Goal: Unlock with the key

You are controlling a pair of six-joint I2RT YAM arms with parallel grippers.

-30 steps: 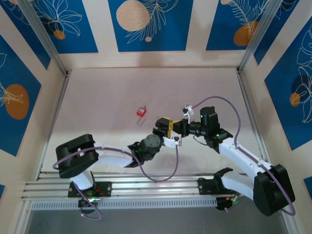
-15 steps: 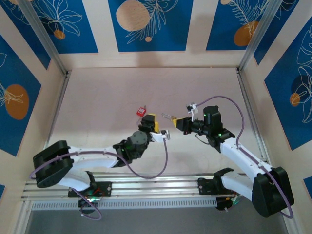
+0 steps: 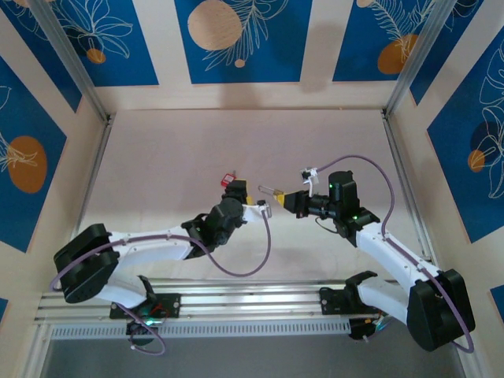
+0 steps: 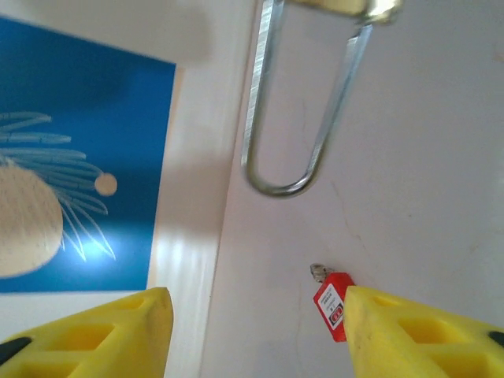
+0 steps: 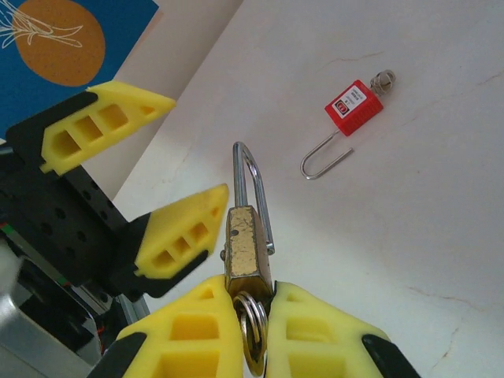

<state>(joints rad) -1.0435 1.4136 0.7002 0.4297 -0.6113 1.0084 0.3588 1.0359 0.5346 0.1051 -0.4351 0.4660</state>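
Observation:
My right gripper [image 5: 252, 331] is shut on the bottom end of a brass padlock [image 5: 248, 244], held above the table with its steel shackle [image 5: 250, 181] pointing away. A key ring [image 5: 253, 323] is pinched between the yellow fingers under the lock body; the key's blade is hidden. In the top view the brass padlock [image 3: 272, 191] hangs mid-table at the right gripper [image 3: 282, 198]. My left gripper [image 4: 256, 339] is open and holds nothing. It sits just left of the lock, with the shackle [image 4: 295, 102] ahead of its fingers. The left gripper [image 3: 250, 198] is close to the lock but apart from it.
A small red padlock [image 3: 230, 179] lies on the pale table [image 3: 157, 157] just beyond the left gripper. Its wire shackle [image 5: 324, 161] is swung open and a silver piece [image 5: 384, 79] sticks out of its other end. Blue-patterned walls and metal rails [image 3: 236, 299] enclose the table.
The two grippers met at the brass padlock a second ago. The left arm has since drawn back, its gripper moving left and farther toward the red padlock; the right keeps the brass lock.

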